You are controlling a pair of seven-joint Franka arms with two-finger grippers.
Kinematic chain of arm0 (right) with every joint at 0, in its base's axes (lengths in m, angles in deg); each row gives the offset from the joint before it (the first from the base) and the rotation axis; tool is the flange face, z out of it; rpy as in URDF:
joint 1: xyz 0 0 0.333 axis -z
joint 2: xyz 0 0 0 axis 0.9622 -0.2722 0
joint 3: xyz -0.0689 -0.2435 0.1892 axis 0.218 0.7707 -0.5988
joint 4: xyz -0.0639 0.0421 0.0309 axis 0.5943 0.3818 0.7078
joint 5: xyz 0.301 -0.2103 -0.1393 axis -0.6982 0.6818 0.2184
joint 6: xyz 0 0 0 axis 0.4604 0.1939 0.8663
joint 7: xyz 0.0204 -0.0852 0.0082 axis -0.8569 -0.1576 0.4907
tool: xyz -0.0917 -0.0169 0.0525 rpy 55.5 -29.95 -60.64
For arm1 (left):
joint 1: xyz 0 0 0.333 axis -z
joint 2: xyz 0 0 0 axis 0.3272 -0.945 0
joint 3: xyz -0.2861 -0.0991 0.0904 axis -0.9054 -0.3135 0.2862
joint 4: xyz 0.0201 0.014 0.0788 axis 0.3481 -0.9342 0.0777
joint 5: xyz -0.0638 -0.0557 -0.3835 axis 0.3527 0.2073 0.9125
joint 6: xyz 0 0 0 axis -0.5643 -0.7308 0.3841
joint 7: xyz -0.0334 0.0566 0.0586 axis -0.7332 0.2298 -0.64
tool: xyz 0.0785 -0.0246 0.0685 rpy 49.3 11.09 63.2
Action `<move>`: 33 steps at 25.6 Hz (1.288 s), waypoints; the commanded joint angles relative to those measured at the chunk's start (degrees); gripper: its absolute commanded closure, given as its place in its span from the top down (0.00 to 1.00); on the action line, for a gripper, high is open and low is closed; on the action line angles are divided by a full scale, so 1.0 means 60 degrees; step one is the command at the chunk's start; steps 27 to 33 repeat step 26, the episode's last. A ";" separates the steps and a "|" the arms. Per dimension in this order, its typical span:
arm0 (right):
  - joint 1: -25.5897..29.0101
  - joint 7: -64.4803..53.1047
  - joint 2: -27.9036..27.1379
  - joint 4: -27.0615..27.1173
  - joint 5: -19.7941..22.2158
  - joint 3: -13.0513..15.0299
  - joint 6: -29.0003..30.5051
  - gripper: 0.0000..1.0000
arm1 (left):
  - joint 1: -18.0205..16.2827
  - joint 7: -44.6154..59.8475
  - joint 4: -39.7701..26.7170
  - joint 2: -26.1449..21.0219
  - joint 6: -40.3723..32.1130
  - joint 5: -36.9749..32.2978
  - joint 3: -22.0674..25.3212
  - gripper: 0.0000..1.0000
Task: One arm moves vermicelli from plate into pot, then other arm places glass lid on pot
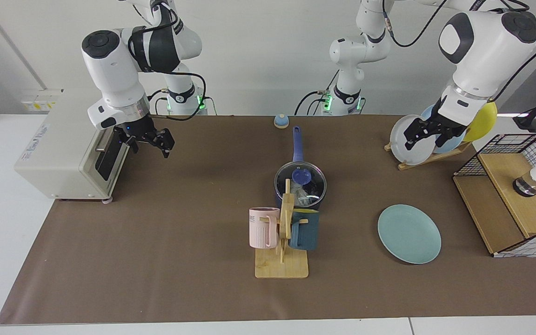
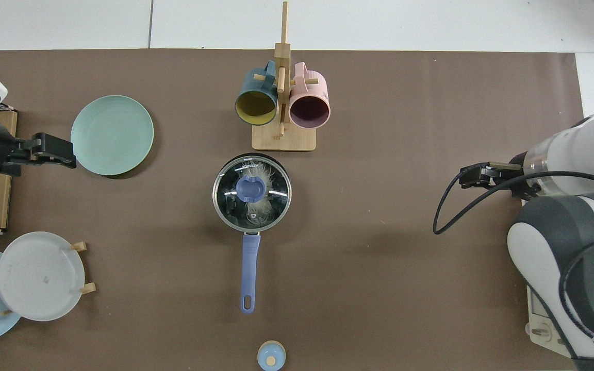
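Observation:
The dark navy pot (image 1: 291, 197) (image 2: 252, 157) stands mid-table, its long blue handle (image 2: 249, 273) pointing towards the arms' bases. The glass lid (image 1: 313, 184) (image 2: 276, 191) with its blue knob (image 2: 249, 188) lies on the pot. Pale vermicelli (image 2: 258, 211) shows through the glass. The teal-green plate (image 1: 409, 233) (image 2: 112, 135) lies bare. My right gripper (image 1: 146, 141) (image 2: 475, 175) hangs open and holds nothing beside the toaster oven. My left gripper (image 1: 424, 136) (image 2: 62, 154) hangs open and holds nothing in front of the plate rack.
A toaster oven (image 1: 58, 149) stands at one end. A wooden mug rack (image 1: 281, 265) (image 2: 282, 139) with a pink and a teal mug sits next to the pot. A grey-white plate (image 1: 403, 153) (image 2: 39, 275) rests in a rack. A wire basket (image 1: 510, 204) is near the plate.

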 commanded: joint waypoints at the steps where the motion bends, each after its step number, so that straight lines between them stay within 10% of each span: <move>1: 0.0366 -0.0393 0.0166 -0.0213 -0.0097 -0.0107 0.0199 1.00 | 0.0008 -0.0025 -0.0209 0.0208 0.0057 0.0033 0.0048 1.00; 33: 0.0630 -0.0423 -0.0009 0.0138 -0.0171 -0.0122 0.0126 1.00 | 0.0023 -0.0025 -0.0209 0.0208 0.0057 0.0033 0.0048 1.00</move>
